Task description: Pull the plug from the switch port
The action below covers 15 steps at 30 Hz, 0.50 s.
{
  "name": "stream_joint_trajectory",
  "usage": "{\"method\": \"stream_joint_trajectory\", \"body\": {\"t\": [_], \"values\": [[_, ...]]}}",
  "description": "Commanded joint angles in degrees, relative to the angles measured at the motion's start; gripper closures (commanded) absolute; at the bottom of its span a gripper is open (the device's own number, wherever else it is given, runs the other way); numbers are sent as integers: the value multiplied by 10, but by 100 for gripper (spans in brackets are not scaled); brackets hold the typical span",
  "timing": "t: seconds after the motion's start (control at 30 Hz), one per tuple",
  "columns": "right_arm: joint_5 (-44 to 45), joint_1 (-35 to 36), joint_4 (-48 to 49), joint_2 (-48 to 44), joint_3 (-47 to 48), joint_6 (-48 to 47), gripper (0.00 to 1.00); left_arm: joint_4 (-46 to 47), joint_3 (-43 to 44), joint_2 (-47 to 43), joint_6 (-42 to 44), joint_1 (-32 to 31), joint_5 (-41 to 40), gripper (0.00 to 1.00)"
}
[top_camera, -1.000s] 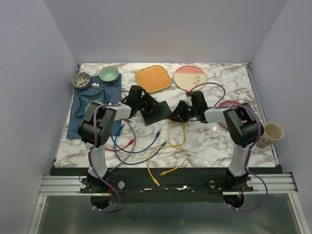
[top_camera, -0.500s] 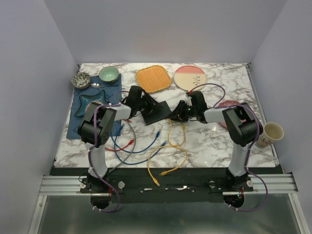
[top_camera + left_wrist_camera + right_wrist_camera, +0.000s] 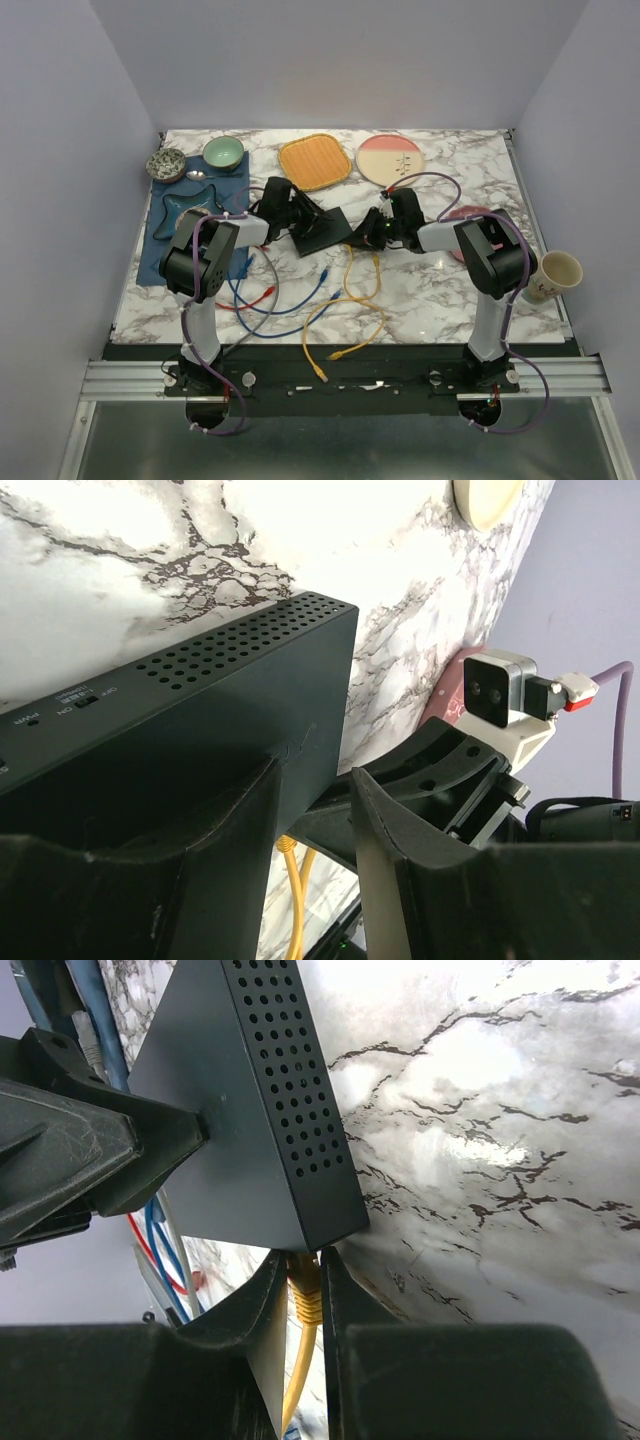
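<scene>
The switch [image 3: 326, 228] is a flat dark box at mid-table, with one edge tipped up. My left gripper [image 3: 298, 222] is part open over its left side. In the left wrist view the switch [image 3: 200, 730] lies beneath the fingers of the left gripper [image 3: 315, 775]. A yellow plug [image 3: 305, 1285] sits in a port at the switch's [image 3: 240, 1140] lower corner. The right gripper [image 3: 303, 1260] is shut on it, with a pad pressed against each side. From above, the right gripper [image 3: 368, 236] meets the switch's right edge and hides the plug. Its yellow cable [image 3: 350, 275] trails toward me.
An orange square plate [image 3: 315, 161], a pink plate [image 3: 390, 158], a green bowl [image 3: 223, 151] and a speckled bowl [image 3: 165, 165] line the back. A blue mat [image 3: 190, 215] lies at the left. Loose blue and red cables [image 3: 270, 295] lie in front. A paper cup [image 3: 558, 272] stands at the right edge.
The right gripper's fingers have closed in onto the yellow plug. Both arms and the switch have stayed almost where they were.
</scene>
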Motion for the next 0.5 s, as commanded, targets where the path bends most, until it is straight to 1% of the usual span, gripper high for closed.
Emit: {"method": "stream_joint_trajectory", "body": {"t": [0.0,0.03,0.23,0.37,0.47], "values": [[17,-4,-12,12,-4,-17,98,-35,-31,-4,11,-1,19,51],[18,-4,-13,11,-4,-18,99,-33,-36,-15,11,-1,22,51],[19,-5,-16,10,-5,-23,99,-31,-82,-55,14,-25,35,51],[18,-5,-17,10,-3,-25,99,-19,-106,-51,12,-37,28,51],[12,-5,-20,10,-4,-29,99,-5,-105,-32,3,-36,21,51]]}}
